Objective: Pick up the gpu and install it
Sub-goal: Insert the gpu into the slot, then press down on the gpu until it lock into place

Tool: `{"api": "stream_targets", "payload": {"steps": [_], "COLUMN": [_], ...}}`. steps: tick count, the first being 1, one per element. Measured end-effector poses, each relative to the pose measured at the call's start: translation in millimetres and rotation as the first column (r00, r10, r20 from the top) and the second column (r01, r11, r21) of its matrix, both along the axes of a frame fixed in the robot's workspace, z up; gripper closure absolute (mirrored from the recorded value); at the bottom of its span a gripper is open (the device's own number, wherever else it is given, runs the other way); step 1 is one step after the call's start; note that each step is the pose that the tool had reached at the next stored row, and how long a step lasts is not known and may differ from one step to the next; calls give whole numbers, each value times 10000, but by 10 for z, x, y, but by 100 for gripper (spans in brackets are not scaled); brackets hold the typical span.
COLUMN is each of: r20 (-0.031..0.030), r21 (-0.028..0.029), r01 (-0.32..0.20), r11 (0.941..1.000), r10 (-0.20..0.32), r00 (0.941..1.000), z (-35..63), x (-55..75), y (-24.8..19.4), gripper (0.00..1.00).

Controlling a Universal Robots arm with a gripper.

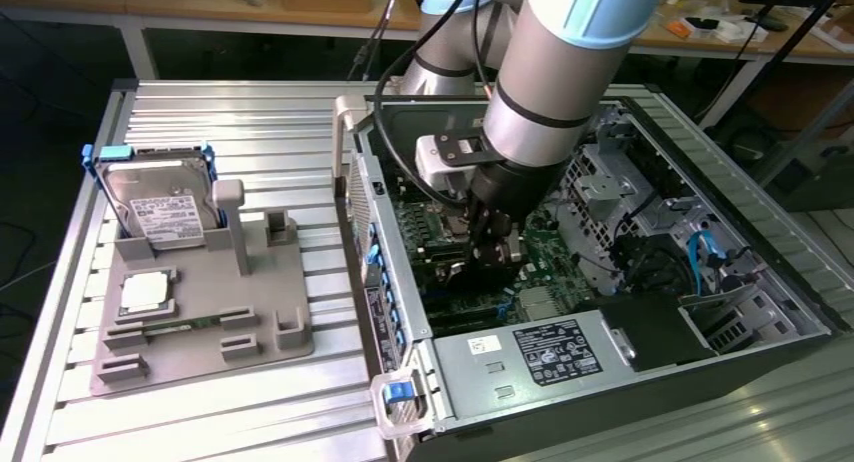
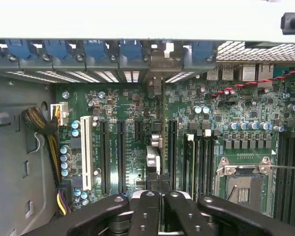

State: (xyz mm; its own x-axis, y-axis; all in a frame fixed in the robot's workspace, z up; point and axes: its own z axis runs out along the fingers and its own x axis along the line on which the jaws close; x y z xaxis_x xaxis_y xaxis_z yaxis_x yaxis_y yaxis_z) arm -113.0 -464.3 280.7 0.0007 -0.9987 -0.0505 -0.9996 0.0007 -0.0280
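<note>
The tool (image 2: 160, 209) is seen closed on the gpu (image 2: 153, 162), which is held edge-on between the fingertips as a thin strip over the motherboard (image 2: 246, 123). The card lies directly ahead of the tool, toward twelve o'clock in the wrist view, its long axis running parallel to the expansion slots (image 2: 112, 157) and pointing at the rear bracket openings (image 2: 132, 76) of the computer case (image 1: 747, 232). The card is judged to be lowered close to, or into, a slot; full seating cannot be confirmed. In the exterior view the arm (image 1: 561, 72) is observed reaching steeply down into the open case, wrist near vertical. The hard drive (image 1: 160, 214) is noted on the table fixture (image 1: 200, 322), well apart
</note>
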Motion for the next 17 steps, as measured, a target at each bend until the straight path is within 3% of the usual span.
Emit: {"api": "stream_targets", "payload": {"steps": [14,17], "r20": [5,117], "r21": [0,0], "r01": [2,0], "r11": [10000,10000], "r10": [-2,0], "r00": [10000,9999], "z": [0,0], "x": [-9,-129], "y": [0,0], "gripper": [89,89]}}
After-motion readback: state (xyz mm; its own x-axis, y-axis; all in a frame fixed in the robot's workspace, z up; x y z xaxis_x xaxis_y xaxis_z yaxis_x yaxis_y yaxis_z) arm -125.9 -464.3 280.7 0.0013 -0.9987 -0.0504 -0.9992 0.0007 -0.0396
